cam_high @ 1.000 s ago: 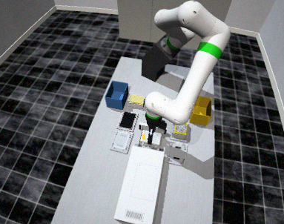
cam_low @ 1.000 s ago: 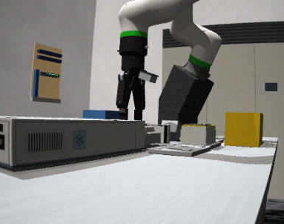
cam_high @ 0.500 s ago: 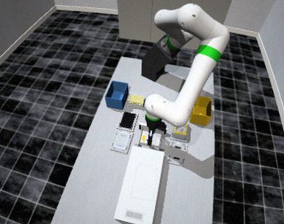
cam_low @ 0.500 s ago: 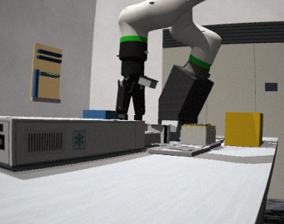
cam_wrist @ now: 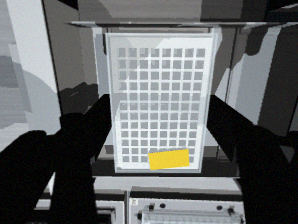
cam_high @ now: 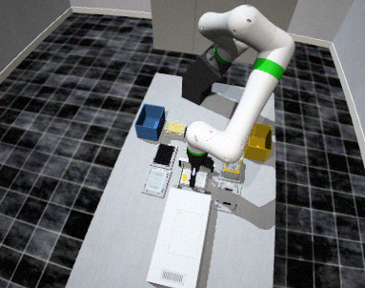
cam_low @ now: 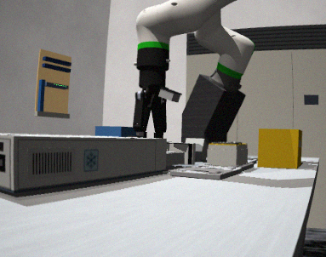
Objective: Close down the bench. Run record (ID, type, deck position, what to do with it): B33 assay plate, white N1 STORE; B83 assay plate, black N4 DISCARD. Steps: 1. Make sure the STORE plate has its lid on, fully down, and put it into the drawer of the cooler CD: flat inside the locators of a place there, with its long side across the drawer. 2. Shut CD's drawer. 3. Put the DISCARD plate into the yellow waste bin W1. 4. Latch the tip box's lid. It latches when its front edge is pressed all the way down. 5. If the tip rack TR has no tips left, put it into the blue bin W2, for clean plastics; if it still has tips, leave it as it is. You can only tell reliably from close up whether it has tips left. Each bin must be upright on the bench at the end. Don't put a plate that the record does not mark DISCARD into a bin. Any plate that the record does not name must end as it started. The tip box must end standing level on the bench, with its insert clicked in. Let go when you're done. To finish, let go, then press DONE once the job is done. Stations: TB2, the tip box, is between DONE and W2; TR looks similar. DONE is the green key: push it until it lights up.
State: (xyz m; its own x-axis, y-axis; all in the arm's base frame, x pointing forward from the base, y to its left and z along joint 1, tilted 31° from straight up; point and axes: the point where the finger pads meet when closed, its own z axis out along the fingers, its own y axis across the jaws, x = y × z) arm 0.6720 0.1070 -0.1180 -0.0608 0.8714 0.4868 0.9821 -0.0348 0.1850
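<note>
My gripper (cam_wrist: 158, 108) is shut on the white lidded assay plate (cam_wrist: 159, 90), gripping its two long sides. The plate shows a grid of wells and a yellow label near its close end. It is down in the open drawer (cam_wrist: 150, 30) of the cooler CD (cam_high: 183, 238); I cannot tell whether it rests on the drawer floor. From above, the gripper (cam_high: 196, 178) points straight down at the cooler's far end. From the side, its fingers (cam_low: 150, 129) dip behind the cooler (cam_low: 77, 159), which hides the plate. The black assay plate (cam_high: 165, 154) lies on the deck to the left.
The blue bin W2 (cam_high: 151, 122) stands far left, the yellow bin W1 (cam_high: 258, 141) far right. A yellow-topped rack (cam_high: 175, 128) sits beside the blue bin, a similar box (cam_high: 232, 167) right of the gripper. A clear-lidded plate (cam_high: 156, 181) lies left of the cooler.
</note>
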